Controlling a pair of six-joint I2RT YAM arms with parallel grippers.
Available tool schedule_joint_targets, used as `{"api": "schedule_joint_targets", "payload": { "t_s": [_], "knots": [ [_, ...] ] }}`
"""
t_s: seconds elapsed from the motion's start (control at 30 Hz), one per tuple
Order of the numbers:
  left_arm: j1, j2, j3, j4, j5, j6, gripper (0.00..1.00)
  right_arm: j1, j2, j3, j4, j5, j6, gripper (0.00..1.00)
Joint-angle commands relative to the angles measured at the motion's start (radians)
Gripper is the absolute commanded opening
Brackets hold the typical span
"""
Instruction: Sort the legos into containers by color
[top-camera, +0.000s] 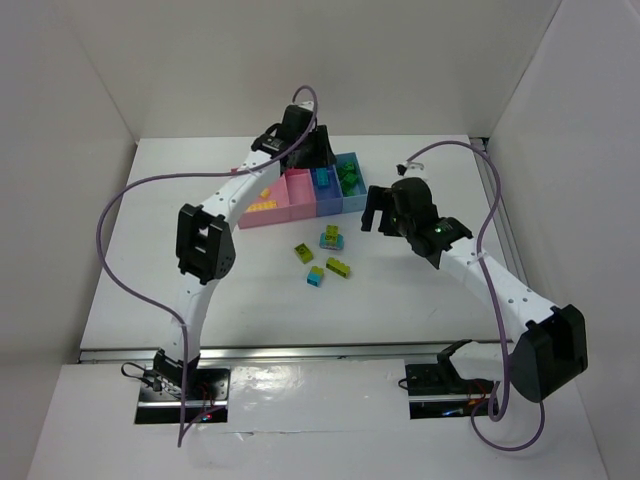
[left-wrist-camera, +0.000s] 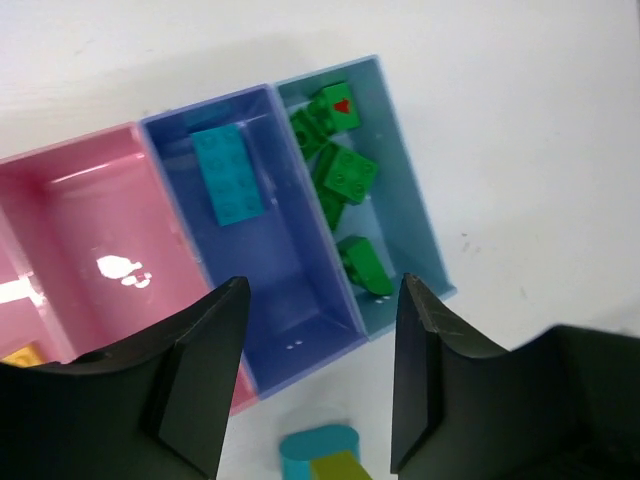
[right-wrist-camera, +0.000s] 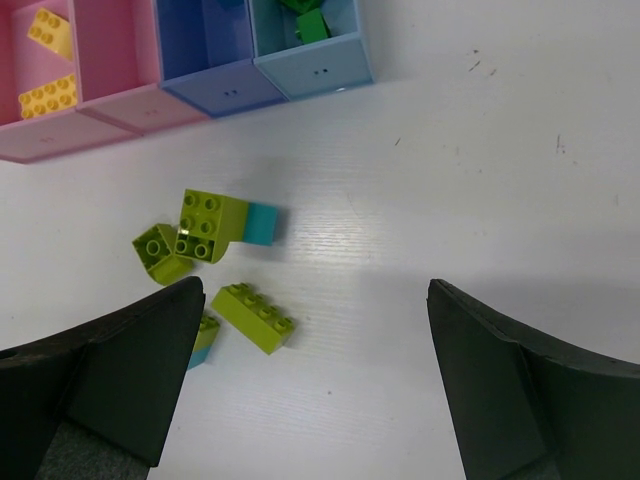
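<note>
Beside bins (right-wrist-camera: 205, 85), studded lime legos (right-wrist-camera: 252, 317)

Four joined bins (top-camera: 297, 210) stand near the far edge of the table (top-camera: 250, 300), centred.

- Wide pink bin (right-wrist-camera: 40, 140): two yellow bricks (right-wrist-camera: 46, 95).
- Blue-violet bin (left-wrist-camera: 305, 345): one cyan brick (left-wrist-camera: 227, 175), lying flat.
- Light blue bin (left-wrist-camera: 415, 230): dark green bricks (left-wrist-camera: 346, 175), jumbled.

Lime bricks (right-wrist-camera: 252, 318) lie loose mid-table. One lime brick (right-wrist-camera: 205, 225) is joined to a cyan piece (right-wrist-camera: 262, 224).
</note>
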Motion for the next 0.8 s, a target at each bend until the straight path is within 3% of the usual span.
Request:
{"api": "schedule_joint_targets", "payload": {
  "t_s": [0.0,0.13,0.3,0.53,0.77],
  "knots": [
    [-0.018,0.072,0.082,-0.126,-0.107,0.04,0.62,-0.003,-0.018,-0.005,0.037,-0.035,-0.008,1.0],
    [-0.05,0.094,0.067,-0.171,-0.246,0.017,0.63,-0.003,-0.018,-0.005,0.037,-0.035,-0.008,1.0],
    [-0.06,0.091,0.027,-0.169,-0.309,-0.003,0.65,-0.003,-0.009,-0.005,0.027,-0.044,-0.008,1.0],
    [-0.06,0.082,-0.037,-0.169,-0.309,-0.023,0.49,-0.003,0.01,0.013,0.027,-0.073,-0.017,1.0],
    [-0.069,0.03,-0.149,-0.16,-0.282,-0.043,0.41,-0.003,0.01,0.013,0.027,-0.073,-0.017,1.0]
  ]
}}
